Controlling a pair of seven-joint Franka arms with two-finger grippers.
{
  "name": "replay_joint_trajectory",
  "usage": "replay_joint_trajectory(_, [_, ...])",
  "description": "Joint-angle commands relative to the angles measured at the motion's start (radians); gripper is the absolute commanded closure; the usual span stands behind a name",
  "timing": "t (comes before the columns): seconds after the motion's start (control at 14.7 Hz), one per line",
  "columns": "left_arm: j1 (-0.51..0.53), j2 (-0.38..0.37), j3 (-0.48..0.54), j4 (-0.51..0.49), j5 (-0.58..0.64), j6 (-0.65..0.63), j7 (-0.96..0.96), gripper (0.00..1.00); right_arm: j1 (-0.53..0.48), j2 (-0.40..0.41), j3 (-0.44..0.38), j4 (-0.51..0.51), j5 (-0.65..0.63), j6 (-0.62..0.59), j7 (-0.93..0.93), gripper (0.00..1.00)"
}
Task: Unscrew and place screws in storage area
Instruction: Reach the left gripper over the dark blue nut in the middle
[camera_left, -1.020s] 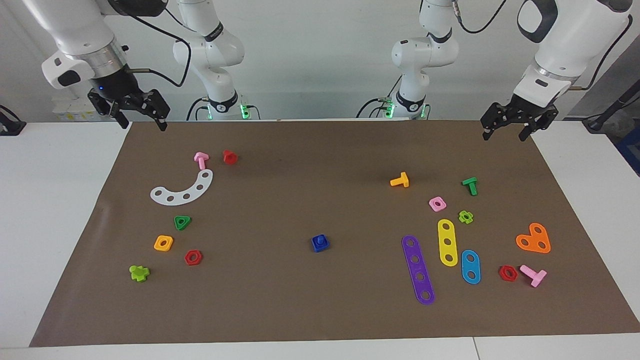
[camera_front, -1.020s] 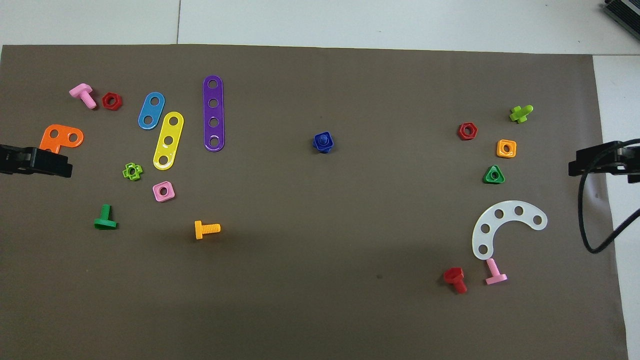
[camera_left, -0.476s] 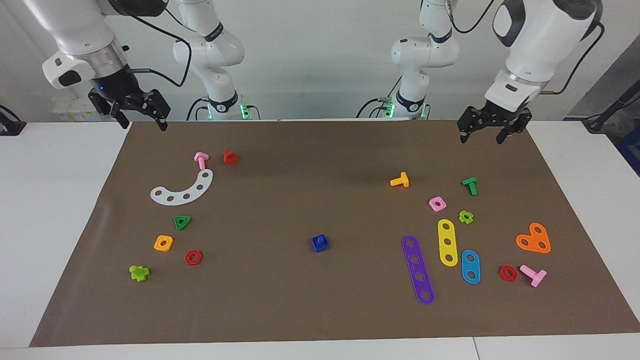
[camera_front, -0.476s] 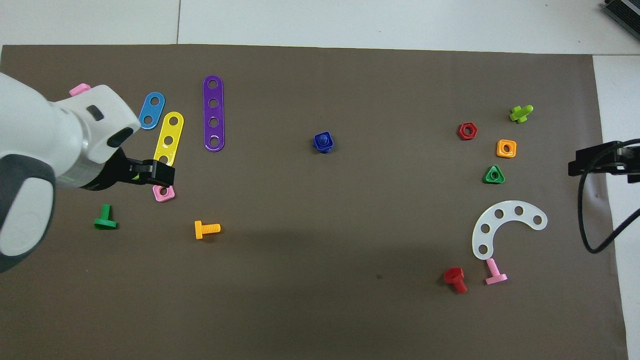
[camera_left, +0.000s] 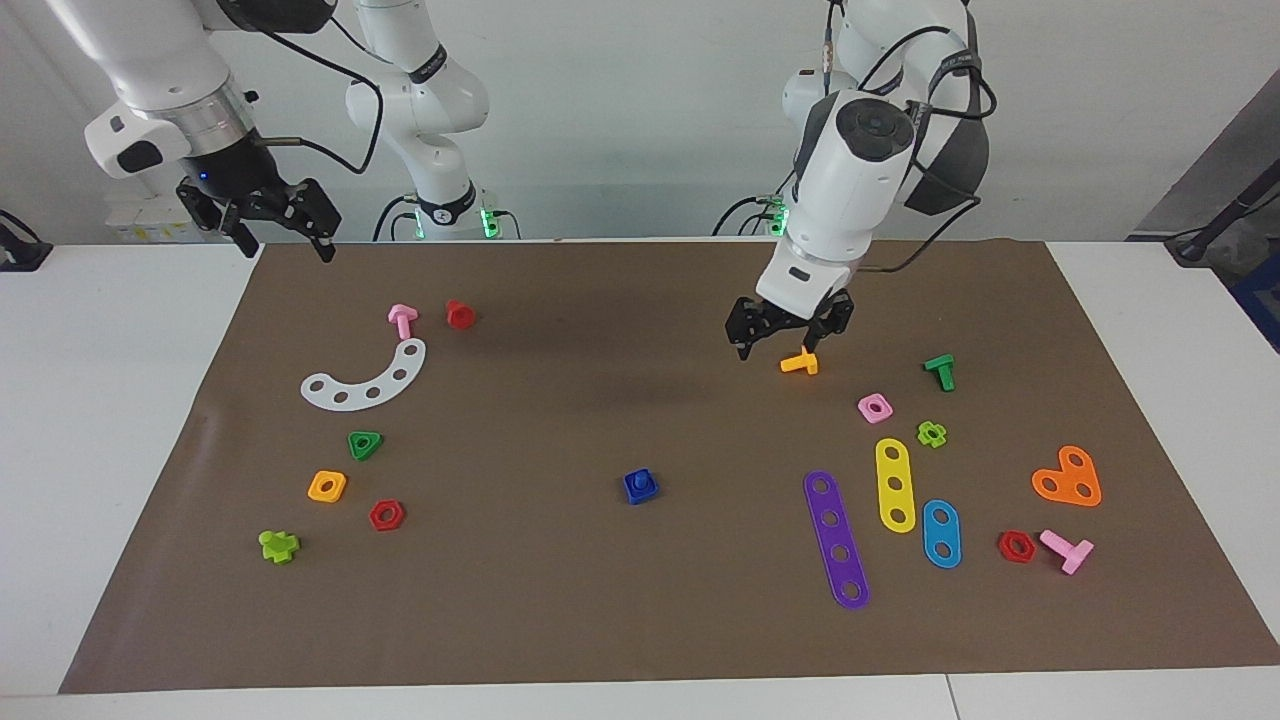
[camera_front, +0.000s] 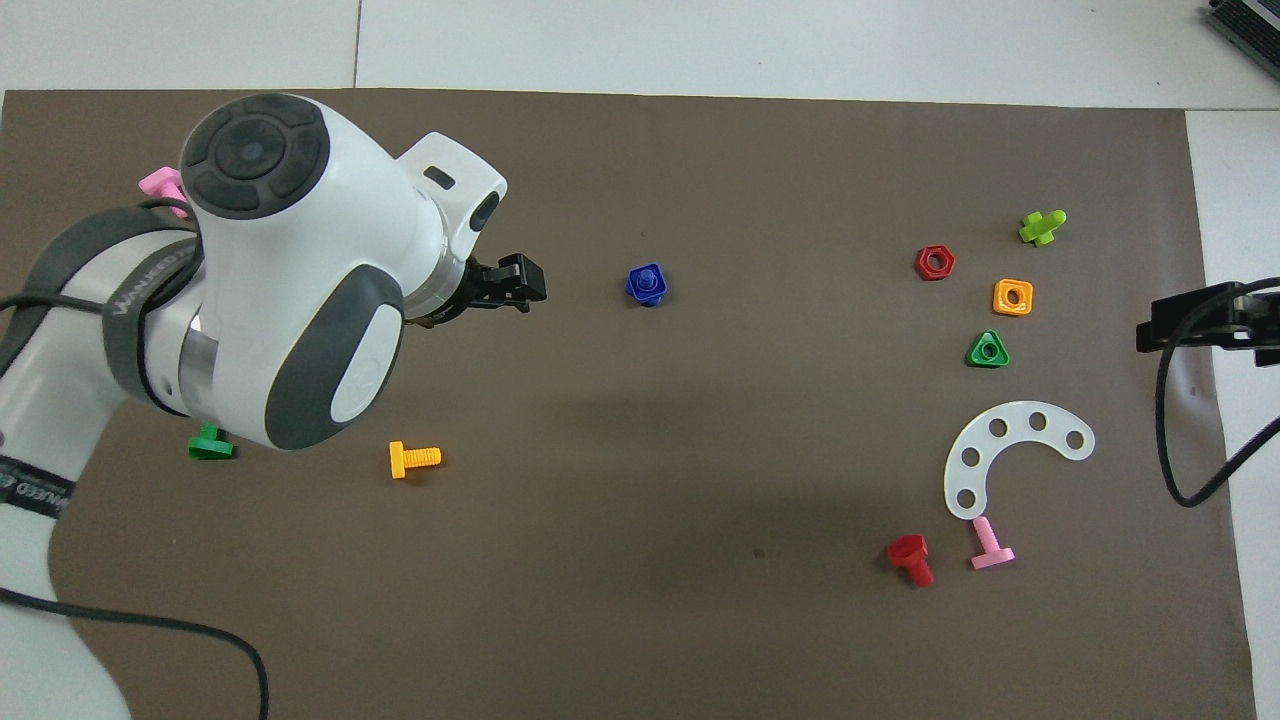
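The screws are one dark-blue bolt screwed into a blue square nut (camera_left: 640, 486) (camera_front: 647, 285), standing alone at the middle of the brown mat (camera_left: 600, 620). My left gripper (camera_left: 778, 348) (camera_front: 515, 285) hangs open and empty in the air over the mat, between the purple strip and the blue screw. My right gripper (camera_left: 285, 245) (camera_front: 1155, 325) waits open and empty over the mat's edge at the right arm's end. No storage area can be picked out in view.
Toward the left arm's end lie purple (camera_left: 836, 540), yellow (camera_left: 896, 485) and blue (camera_left: 941, 533) strips, an orange plate (camera_left: 1068, 478) and loose nuts and bolts. Toward the right arm's end lie a white curved strip (camera_left: 367, 378) (camera_front: 1010, 450), a green triangular nut (camera_left: 365, 444) and others.
My left arm has swung in from the mat's corner toward the middle and come lower, now nearer the blue screw. The right arm and the parts have not moved.
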Motion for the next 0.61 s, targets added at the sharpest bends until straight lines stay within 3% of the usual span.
replay_joint_trajectory(0.0, [-0.062,0.205,0.028,0.237,-0.018,-0.006,-0.094,0.0,-0.003,-0.023,-0.001,-0.025,0.02,0.003,-0.028,0.0])
replay_joint_trajectory(0.14, [-0.085,0.345,0.032,0.394,-0.017,0.01,-0.187,0.01,-0.003,-0.023,-0.001,-0.025,0.02,0.003,-0.028,0.0])
replay_joint_trajectory(0.2, [-0.092,0.38,0.034,0.431,-0.017,0.03,-0.207,0.02,-0.003,-0.023,-0.001,-0.025,0.02,0.003,-0.028,0.0])
replay_joint_trajectory(0.54, [-0.148,0.436,0.043,0.434,0.018,0.099,-0.212,0.03,-0.003,-0.023,-0.001,-0.025,0.02,0.003,-0.028,0.0])
